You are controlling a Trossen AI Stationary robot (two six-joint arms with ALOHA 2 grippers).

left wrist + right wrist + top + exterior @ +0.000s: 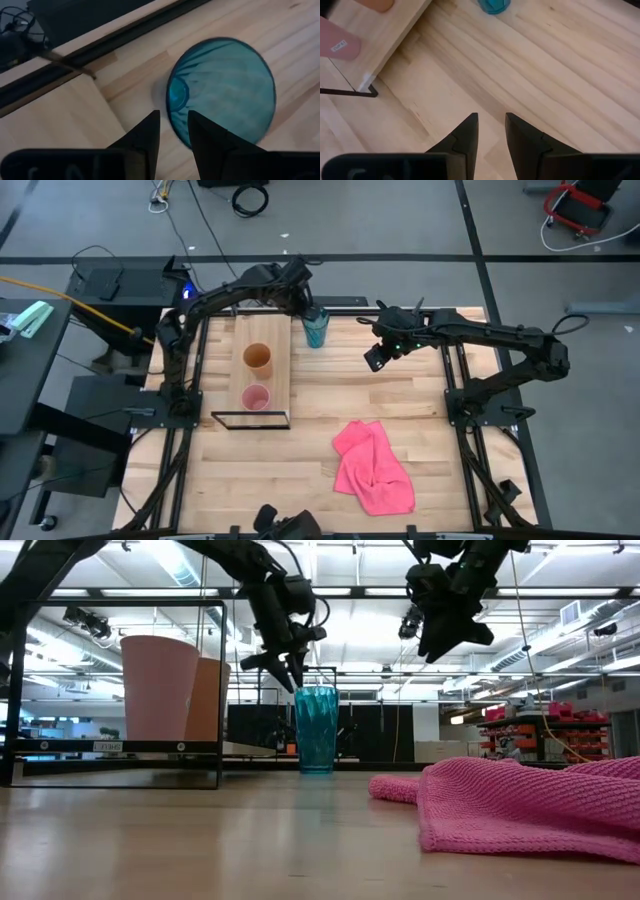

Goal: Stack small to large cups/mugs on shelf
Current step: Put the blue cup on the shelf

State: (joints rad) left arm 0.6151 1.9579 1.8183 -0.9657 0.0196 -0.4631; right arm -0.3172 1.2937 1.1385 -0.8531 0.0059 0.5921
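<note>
A tall translucent teal tumbler (316, 330) stands upright on its base on the slatted table, just right of the shelf's far end. The small pink cup (256, 397) and the orange cup (258, 359) stand side by side on the light-wood shelf (278, 380) in its black frame. My left gripper (292, 680) points down over the tumbler's left rim (172, 117), its fingers narrowly apart. My right gripper (375, 358) hangs in the air right of the tumbler, narrowly open and empty. My left gripper's fingertips (150, 125) stand at the height of the tumbler's rim on its shelf side, coming from above. I cannot tell whether they touch the rim. The tumbler stands upright on the table.
A crumpled pink cloth (372, 467) lies on the near right part of the table. Bare wood lies between the cloth, the shelf and the tumbler. The table's black frame rail (100, 45) runs just behind the tumbler.
</note>
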